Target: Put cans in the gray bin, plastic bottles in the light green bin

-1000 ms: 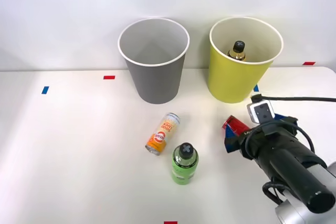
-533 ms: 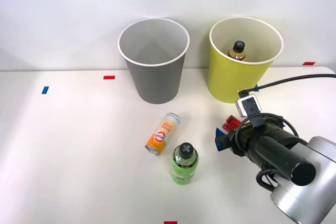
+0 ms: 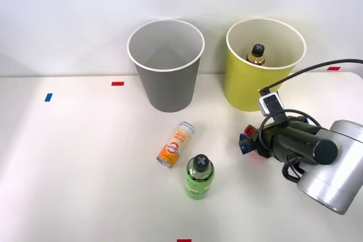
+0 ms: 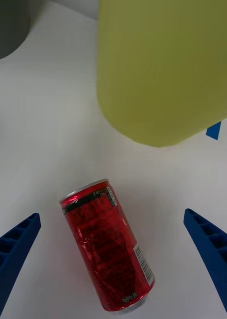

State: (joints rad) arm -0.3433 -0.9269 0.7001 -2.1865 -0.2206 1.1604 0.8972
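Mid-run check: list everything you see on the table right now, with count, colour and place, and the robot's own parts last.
gray bin: 1, gray with white rim, back centre of the table, upright.
light green bin: 1, yellow-green with white rim, back right, upright.
amber bottle: 1, dark amber with black cap, inside the light green bin.
orange can: 1, orange and white, lying in front of the gray bin.
green bottle: 1, bright green with black cap, just in front of the orange can.
red can: 1, glossy red, lying in front of the light green bin, below the jaws.
tape marks: several, red and blue, scattered on the white table.
right gripper: blue ribbed jaws open, above the red can, not touching it.
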